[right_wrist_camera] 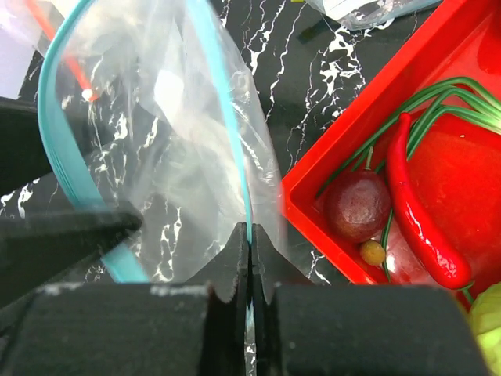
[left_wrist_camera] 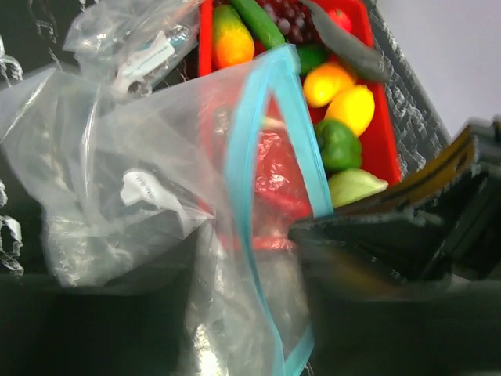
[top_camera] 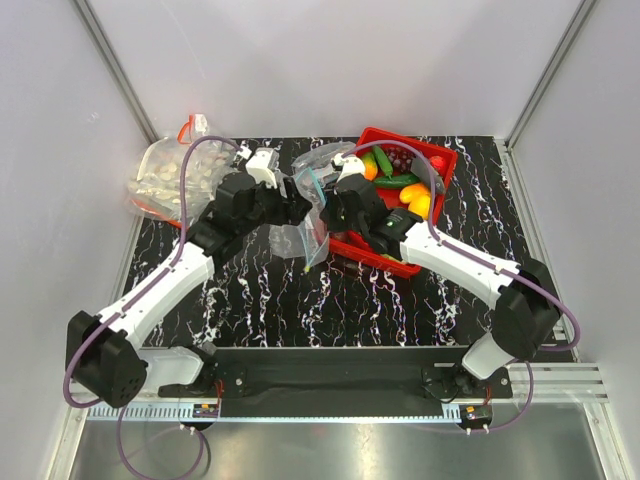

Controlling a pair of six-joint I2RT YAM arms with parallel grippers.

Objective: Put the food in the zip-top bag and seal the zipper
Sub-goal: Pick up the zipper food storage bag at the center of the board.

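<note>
The zip-top bag (top_camera: 303, 238) hangs between my two grippers, just left of the red basket. Its mouth gapes as a loop, edged by the teal zipper (right_wrist_camera: 225, 117), which also shows in the left wrist view (left_wrist_camera: 239, 180). My right gripper (right_wrist_camera: 250, 235) is shut on one side of that strip. My left gripper (left_wrist_camera: 243, 313) stands open, and the bag's other rim and film hang loose between its blurred dark fingers. The food lies in the basket: a red chilli (right_wrist_camera: 419, 211), a dark green pepper (left_wrist_camera: 338, 145) and a lime-green fruit (left_wrist_camera: 356, 186).
The red basket (top_camera: 440, 165) at the back right also holds yellow, orange and purple toy produce. A clear bag of white round pieces (top_camera: 165, 180) lies at the back left. Another crumpled clear bag (left_wrist_camera: 133, 39) lies beside the basket.
</note>
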